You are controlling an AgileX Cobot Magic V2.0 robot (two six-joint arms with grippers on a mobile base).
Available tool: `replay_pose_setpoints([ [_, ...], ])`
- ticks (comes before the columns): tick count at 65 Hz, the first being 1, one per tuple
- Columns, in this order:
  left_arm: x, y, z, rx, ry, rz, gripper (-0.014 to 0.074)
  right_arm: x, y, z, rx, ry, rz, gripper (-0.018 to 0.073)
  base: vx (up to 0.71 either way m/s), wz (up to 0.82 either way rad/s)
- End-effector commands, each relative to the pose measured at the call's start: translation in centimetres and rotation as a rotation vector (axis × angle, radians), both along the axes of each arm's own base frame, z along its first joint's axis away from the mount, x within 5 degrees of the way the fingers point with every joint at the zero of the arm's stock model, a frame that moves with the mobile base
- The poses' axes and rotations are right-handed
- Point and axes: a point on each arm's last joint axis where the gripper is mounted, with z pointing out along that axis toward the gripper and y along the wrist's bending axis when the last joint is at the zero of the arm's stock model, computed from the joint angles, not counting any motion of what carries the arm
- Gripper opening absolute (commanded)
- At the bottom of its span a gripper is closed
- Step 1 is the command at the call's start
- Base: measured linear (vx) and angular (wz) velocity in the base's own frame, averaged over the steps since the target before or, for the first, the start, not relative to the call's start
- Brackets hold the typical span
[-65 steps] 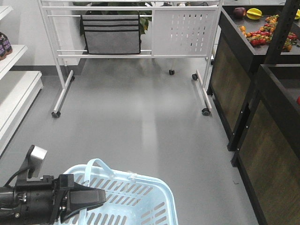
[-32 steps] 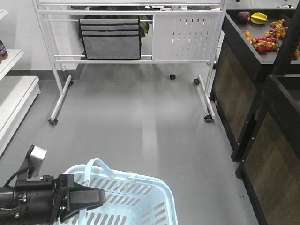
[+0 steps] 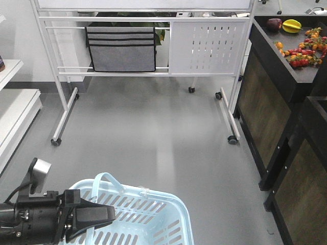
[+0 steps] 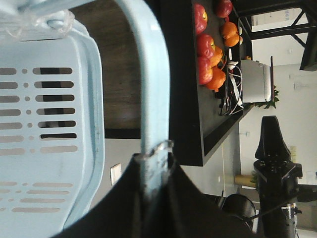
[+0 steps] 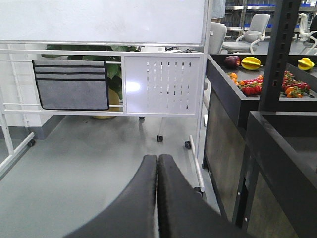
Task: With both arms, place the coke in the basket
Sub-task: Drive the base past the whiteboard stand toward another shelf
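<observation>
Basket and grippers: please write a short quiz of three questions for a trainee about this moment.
1. True or false: the left gripper is shut on a handle of the basket.
2. Choose one. The right gripper is: A) wide open; B) shut on a bottle; C) shut, with nothing between its fingers.
3. Short answer: in how many of the three views can the coke be seen?

Key: 1 true; 2 C; 3 none.
</observation>
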Motion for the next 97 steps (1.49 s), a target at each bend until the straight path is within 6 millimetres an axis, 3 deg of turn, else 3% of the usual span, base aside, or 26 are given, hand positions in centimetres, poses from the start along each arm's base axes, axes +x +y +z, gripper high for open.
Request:
replay_pose_setpoints([
  [1,0.34,-0.36,1.92,-0.122,-0.045,0.016,-0.0006,-0.07,0.03,0.39,-0.008,-0.079,0.004,-0.001,0.22,0.01],
  [97,0.34,-0.36,1.92,-0.122,-0.045,0.016,-0.0006,-0.07,0.03,0.39,-0.008,-0.079,0.004,-0.001,0.24,0.0],
])
